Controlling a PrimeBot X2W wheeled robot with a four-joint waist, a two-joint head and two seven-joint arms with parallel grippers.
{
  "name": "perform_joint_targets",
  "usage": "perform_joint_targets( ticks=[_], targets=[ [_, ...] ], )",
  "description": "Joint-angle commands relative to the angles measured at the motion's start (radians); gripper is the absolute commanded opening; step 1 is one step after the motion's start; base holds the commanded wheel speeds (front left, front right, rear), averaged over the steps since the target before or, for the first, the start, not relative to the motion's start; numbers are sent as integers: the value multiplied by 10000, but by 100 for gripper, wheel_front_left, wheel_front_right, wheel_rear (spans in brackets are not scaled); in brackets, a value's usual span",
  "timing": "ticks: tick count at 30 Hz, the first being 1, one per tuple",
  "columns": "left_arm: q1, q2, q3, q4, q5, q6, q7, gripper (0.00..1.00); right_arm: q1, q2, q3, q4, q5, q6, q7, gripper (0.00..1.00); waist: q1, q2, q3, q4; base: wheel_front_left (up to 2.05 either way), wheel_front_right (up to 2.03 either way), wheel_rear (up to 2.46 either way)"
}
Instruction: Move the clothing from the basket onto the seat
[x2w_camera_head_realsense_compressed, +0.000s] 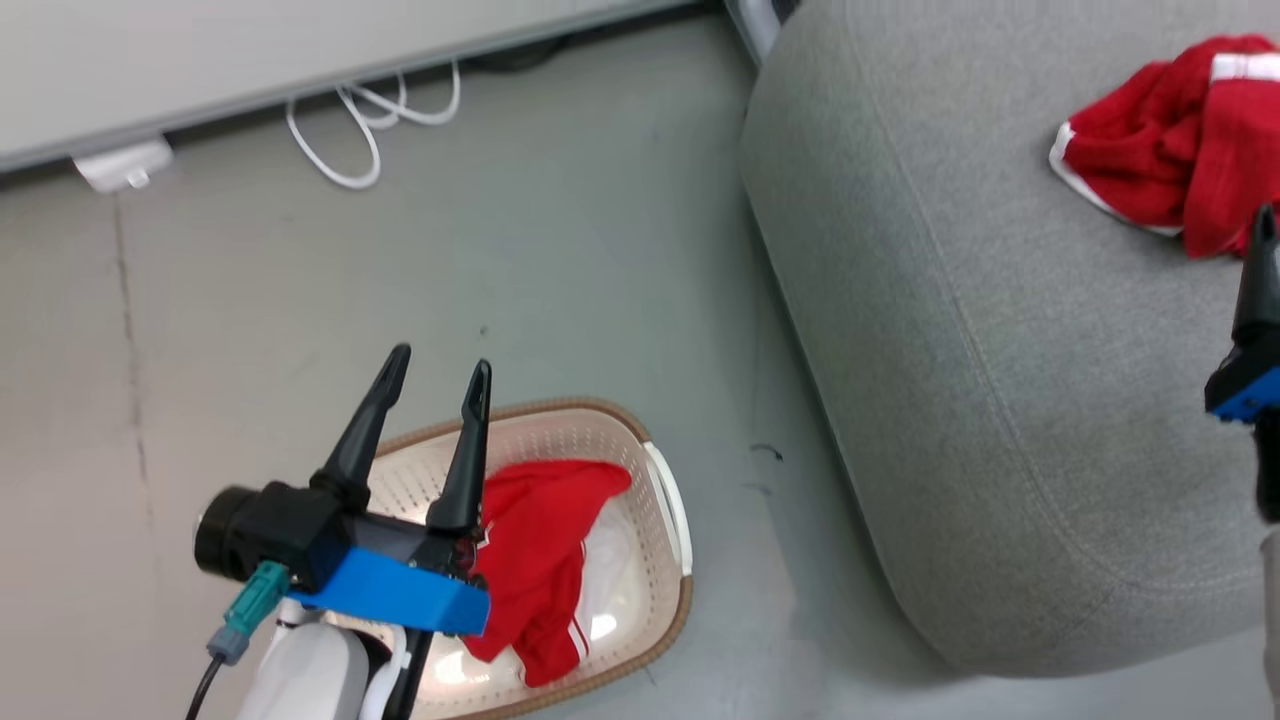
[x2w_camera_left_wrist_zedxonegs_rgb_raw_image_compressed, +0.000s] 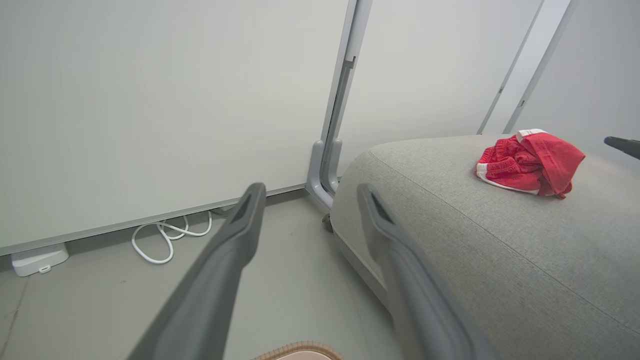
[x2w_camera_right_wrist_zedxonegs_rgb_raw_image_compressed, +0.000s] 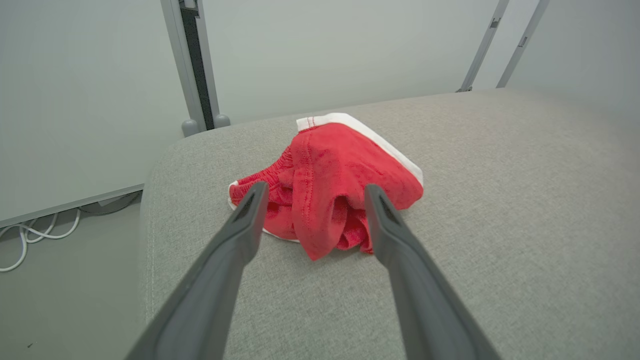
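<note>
Halfway done: one bright red white-trimmed garment (x2w_camera_right_wrist_zedxonegs_rgb_raw_image_compressed: 330, 185) lies on the big grey woven seat (x2w_camera_head_realsense_compressed: 1000, 400), its twin (x2w_camera_head_realsense_compressed: 540, 550) waits in the cream perforated basket (x2w_camera_head_realsense_compressed: 688, 600). Both spread and empty: left claw (x2w_camera_head_realsense_compressed: 440, 360), right claw (x2w_camera_right_wrist_zedxonegs_rgb_raw_image_compressed: 315, 189).

The left gripper (x2w_camera_head_realsense_compressed: 441, 358) is hovering with its jaws spread wide, pointing forward. The right gripper (x2w_camera_right_wrist_zedxonegs_rgb_raw_image_compressed: 315, 189) is gaping too, gripping nothing.

- seat (x2w_camera_head_realsense_compressed: 1000, 400), right of frame: plain grey, woven texture
- garment (x2w_camera_head_realsense_compressed: 1150, 150), upper right: bright red, white trim
- second garment (x2w_camera_head_realsense_compressed: 540, 560), lower centre: red, white stripes
- basket (x2w_camera_head_realsense_compressed: 570, 435): cream-white, perforated, brown rim, white handle
- left gripper (x2w_camera_head_realsense_compressed: 441, 358), lower left: black fingers, blue bracket
- floor (x2w_camera_head_realsense_compressed: 550, 250): pale grey
- cable (x2w_camera_head_realsense_compressed: 360, 130), upper left: white
</note>
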Motion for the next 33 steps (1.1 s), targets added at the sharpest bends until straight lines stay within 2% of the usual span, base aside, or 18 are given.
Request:
perform_joint_targets(
  ticks=[1, 8, 14, 20, 25, 33],
  targets=[
    [167, -90, 87, 87, -74, -7, -48, 100, 380, 161, -17, -224, 58, 1, -84, 100, 2, 0, -587, 195, 0, 0, 0],
    [725, -442, 249, 541, -184, -11, -48, 100, 2246, 977, -42, -2112, -228, 1, -103, 100, 2, 0, -1578, 514, 0, 0, 0],
    [1193, -600, 437, 707, -250, -12, -48, 100, 3853, 1727, 274, -4082, -494, 1, 412, 100, 2, 0, -2183, 705, 0, 0, 0],
    [1539, -634, 519, 815, -248, -13, -48, 100, 5075, 2107, 559, -5627, -618, 1, 980, 100, 2, 0, -2578, 806, 0, 0, 0],
    [1652, -670, 606, 859, -210, -13, -48, 100, 5710, 2183, 871, -6291, -375, 1, 1285, 100, 2, 0, -2701, 944, 0, 0, 0],
    [1719, -748, 793, 1125, -163, -14, -46, 100, 6375, 2186, 1354, -6425, -133, 1, 1329, 100, 2, 0, -2972, 1578, 0, 0, 0]
  ],
)
